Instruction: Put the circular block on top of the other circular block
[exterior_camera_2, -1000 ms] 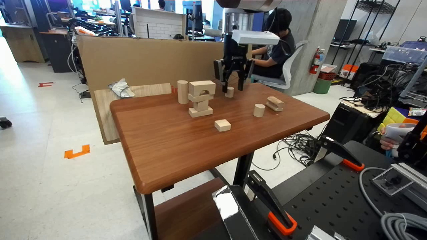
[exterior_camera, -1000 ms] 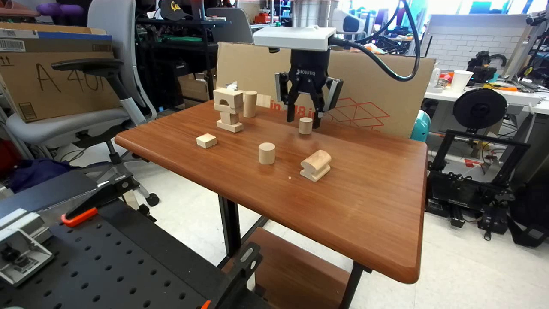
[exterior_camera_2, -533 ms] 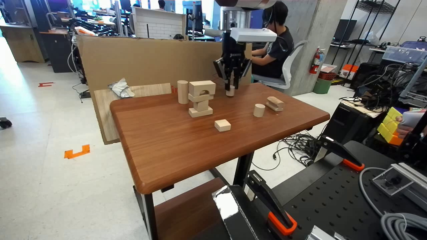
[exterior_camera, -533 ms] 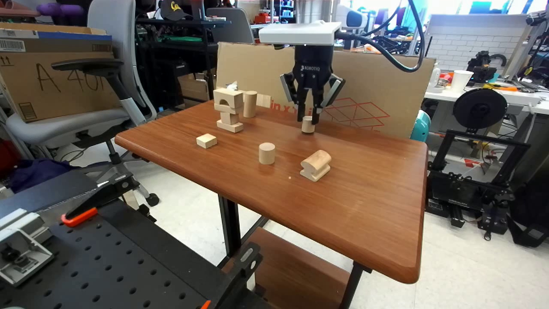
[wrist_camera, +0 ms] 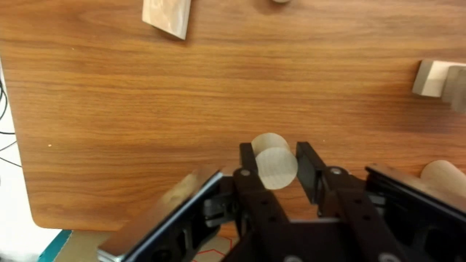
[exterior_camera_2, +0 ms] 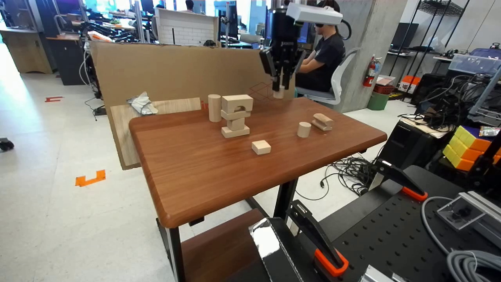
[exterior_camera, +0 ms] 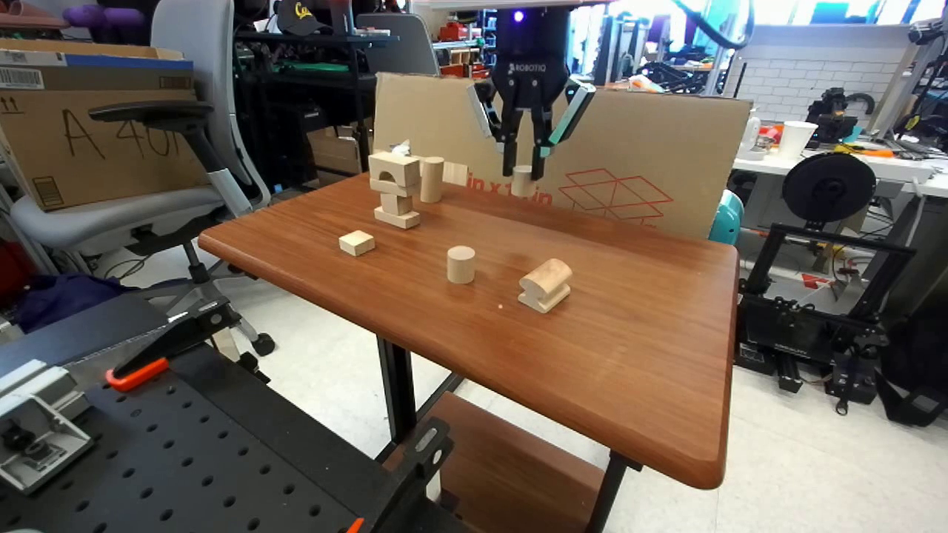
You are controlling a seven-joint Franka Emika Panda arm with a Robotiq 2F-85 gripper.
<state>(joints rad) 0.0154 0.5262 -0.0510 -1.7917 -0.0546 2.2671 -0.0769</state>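
The circular block [exterior_camera: 522, 182], a short pale wooden cylinder, hangs above the far part of the table in both exterior views. My gripper [wrist_camera: 275, 154] is shut on it, one finger on either side, and its round end [wrist_camera: 276, 168] faces the camera in the wrist view. Standing upright on the tabletop, the other circular block [exterior_camera: 461, 265] is lower and nearer the table's front edge; it also shows in an exterior view as a plain cylinder [exterior_camera_2: 304, 129]. At the top edge of the wrist view only a sliver of a rounded block [wrist_camera: 281, 1] shows.
Beside the other circular block lies a grooved wooden block [exterior_camera: 546, 285]. A flat square piece [exterior_camera: 356, 243] sits towards the front. A stack with an arch [exterior_camera_2: 236, 115] and a tall cylinder [exterior_camera_2: 214, 108] stand together. Cardboard [exterior_camera: 637, 155] rises behind the table [exterior_camera: 629, 348].
The gripper's fingers have come together on the circular block, which stood on the table before. Both have since risen clear of the tabletop. The other blocks have stayed put.
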